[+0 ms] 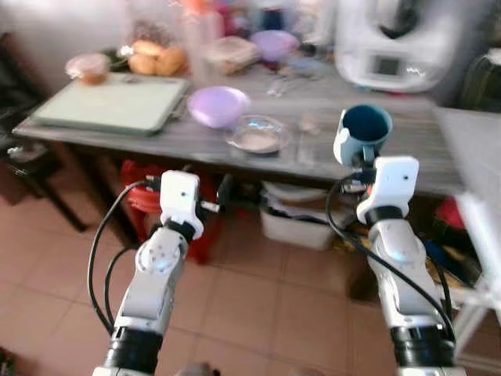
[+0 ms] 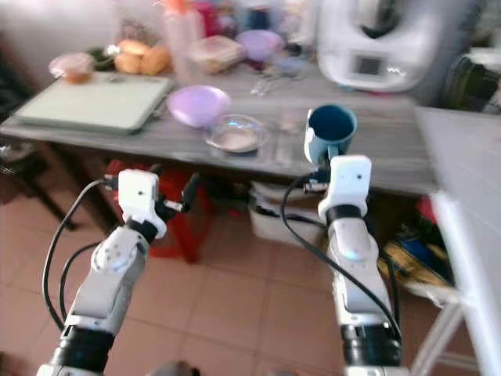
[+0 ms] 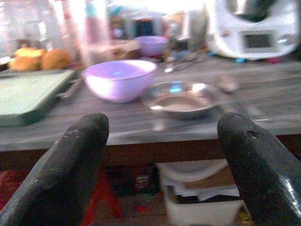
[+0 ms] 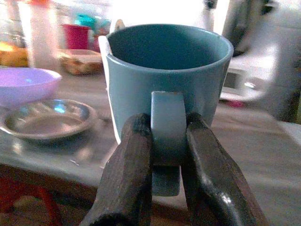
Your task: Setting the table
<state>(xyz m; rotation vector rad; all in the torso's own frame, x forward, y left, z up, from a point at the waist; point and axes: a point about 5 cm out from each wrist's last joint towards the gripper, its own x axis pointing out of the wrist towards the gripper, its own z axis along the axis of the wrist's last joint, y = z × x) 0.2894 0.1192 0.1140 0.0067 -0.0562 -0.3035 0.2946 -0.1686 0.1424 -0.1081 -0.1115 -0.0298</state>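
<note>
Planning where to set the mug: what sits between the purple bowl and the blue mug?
The metal dish lies between the purple bowl and the blue mug held by the right gripper, in the eye views.

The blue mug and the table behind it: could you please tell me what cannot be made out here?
- Blue mug: its base, hidden in the right wrist view by the right gripper, jaws shut on the handle.
- Clutter at the table's back: blurred in the eye views, items unreadable.
- Metal dish: contents unclear, blurred in the left wrist view.
- Left gripper: jaws open, higher than the table's edge.

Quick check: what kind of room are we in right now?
Most likely a home kitchen or dining corner: a wooden table crowded with bowls, bread rolls and a white kitchen machine, over a tiled floor.
</note>
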